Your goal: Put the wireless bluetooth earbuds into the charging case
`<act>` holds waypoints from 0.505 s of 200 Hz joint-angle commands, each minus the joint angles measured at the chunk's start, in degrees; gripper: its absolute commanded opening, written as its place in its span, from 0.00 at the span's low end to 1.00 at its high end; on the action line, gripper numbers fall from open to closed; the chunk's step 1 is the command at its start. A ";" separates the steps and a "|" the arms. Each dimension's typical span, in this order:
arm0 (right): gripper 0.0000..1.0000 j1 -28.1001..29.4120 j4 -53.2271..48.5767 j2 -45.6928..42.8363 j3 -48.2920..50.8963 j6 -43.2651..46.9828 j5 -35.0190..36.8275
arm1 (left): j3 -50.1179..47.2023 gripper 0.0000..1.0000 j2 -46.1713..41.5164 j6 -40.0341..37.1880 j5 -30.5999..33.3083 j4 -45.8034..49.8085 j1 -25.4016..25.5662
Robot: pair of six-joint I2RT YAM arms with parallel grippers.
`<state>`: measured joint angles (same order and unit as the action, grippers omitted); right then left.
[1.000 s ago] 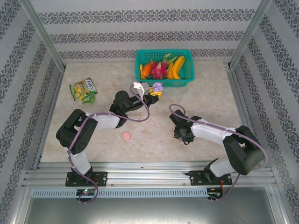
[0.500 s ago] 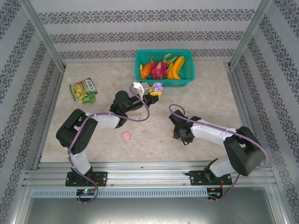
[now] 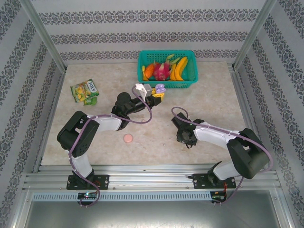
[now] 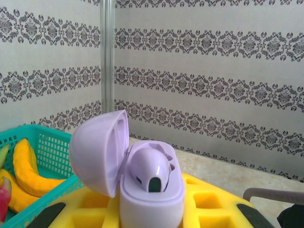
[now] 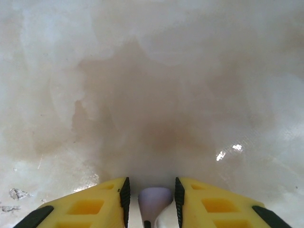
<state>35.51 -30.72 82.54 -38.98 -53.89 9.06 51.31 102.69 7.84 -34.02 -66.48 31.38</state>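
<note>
Lilac earbud (image 4: pixel 148 167) in case (image 4: pixel 151 204) pinched by left end effector (image 4: pixel 152 211); second earbud (image 5: pixel 155 197) inside right end effector (image 5: pixel 151 186), grip unclear

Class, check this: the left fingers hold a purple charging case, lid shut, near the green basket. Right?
No. The left wrist view shows the lid open, one lilac earbud seated inside. The left fingers do hold the purple charging case near the green basket.

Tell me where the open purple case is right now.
In the top view, the purple case is pinched in the left gripper, near the far middle of the table, just in front of the green basket.
</note>
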 commanded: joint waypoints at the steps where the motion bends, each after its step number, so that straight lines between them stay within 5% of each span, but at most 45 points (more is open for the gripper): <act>1: 0.32 0.68 -0.57 1.04 1.10 -0.21 0.34 | -0.07 0.00 -0.76 0.95 0.05 -4.10 -0.43; 101: 0.22 0.99 0.82 -3.36 1.06 -0.36 0.41 | 0.12 0.00 -0.74 1.18 0.18 -3.92 -0.46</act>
<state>35.90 -30.98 81.58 -38.81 -53.87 9.58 51.31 102.69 8.01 -34.02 -66.48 31.40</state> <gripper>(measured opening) 0.221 0.236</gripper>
